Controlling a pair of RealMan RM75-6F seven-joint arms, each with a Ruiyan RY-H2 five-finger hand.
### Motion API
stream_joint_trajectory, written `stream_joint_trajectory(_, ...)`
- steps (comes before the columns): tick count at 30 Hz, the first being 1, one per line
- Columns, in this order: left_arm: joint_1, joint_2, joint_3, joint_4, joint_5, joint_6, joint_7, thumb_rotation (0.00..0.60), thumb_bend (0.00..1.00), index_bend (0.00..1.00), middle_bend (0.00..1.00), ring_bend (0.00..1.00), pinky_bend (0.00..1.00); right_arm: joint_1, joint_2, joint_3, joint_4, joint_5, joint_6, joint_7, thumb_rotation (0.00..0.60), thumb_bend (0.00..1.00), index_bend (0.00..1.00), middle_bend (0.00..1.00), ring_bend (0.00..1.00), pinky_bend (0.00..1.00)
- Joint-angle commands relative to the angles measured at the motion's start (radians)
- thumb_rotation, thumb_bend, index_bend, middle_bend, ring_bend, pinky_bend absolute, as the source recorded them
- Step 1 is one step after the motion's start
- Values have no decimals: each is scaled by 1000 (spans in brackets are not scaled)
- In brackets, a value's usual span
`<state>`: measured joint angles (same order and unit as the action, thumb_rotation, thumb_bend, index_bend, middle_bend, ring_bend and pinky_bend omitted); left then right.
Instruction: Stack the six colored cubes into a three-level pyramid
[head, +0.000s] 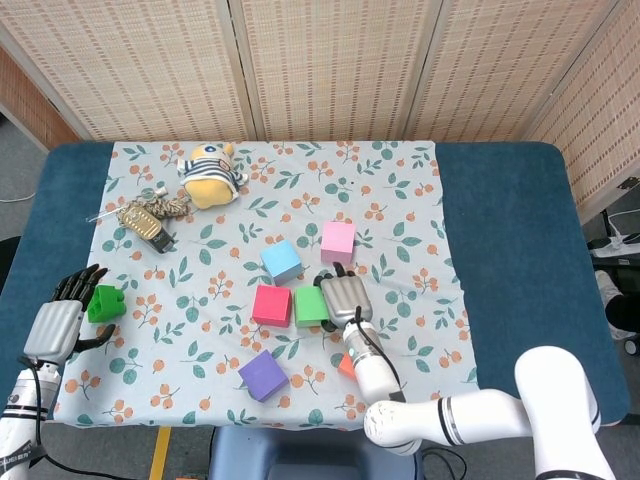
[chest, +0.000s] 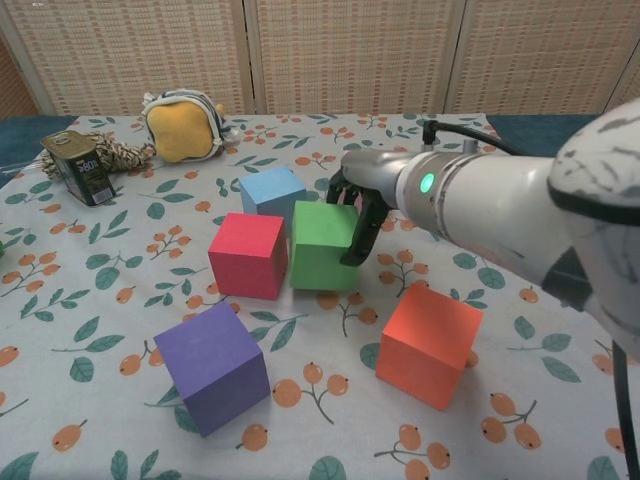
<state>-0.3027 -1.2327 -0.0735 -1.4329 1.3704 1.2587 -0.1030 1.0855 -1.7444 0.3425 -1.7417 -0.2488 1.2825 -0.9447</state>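
- While your right hand (chest: 352, 205) cups the green cube (chest: 322, 245), fingers draped over its top and right face, it sits just beside the red cube (chest: 248, 254).
- It looks light, foamy and slide-prone; grip opposite flat faces.
- Your left hand (head: 62, 318) hangs spread, holding nothing.

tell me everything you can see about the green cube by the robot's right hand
The green cube is a plain, matte block, foam-like in look, with sharp edges and no markings. It is held upright just above the floral tablecloth, right beside the red cube, their near faces close or touching. The blue cube lies just behind it. The right hand grips it from above, dark fingers down its right face.
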Motion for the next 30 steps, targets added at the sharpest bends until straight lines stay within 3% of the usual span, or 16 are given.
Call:
stream_joint_trajectory(1, 1, 0, -1, 0, -1, -1, 1, 600, 310, 0, 0, 0, 86, 18, -29, 8, 33, 20, -10, -12, 600, 170, 779, 261, 33, 208)
stream_joint_trajectory(15, 8, 10, -4, -13, 9, 2, -2, 600, 310, 0, 0, 0, 85, 63, -91, 55, 116, 68, 1, -47, 600, 170, 745, 261, 33, 217)
stream_joint_trajectory(23, 10, 12, -4, -15, 13, 0, -6, 600, 311, 0, 0, 0, 86, 72, -102, 63, 121, 90, 11, -67, 600, 170, 368, 146, 7, 217)
stream_joint_trajectory(30, 10, 14, -6, -15, 16, 0, -10, 600, 310, 0, 0, 0, 86, 74, -113, 67, 139, 93, 5, -70, 600, 170, 217, 82, 0, 217)
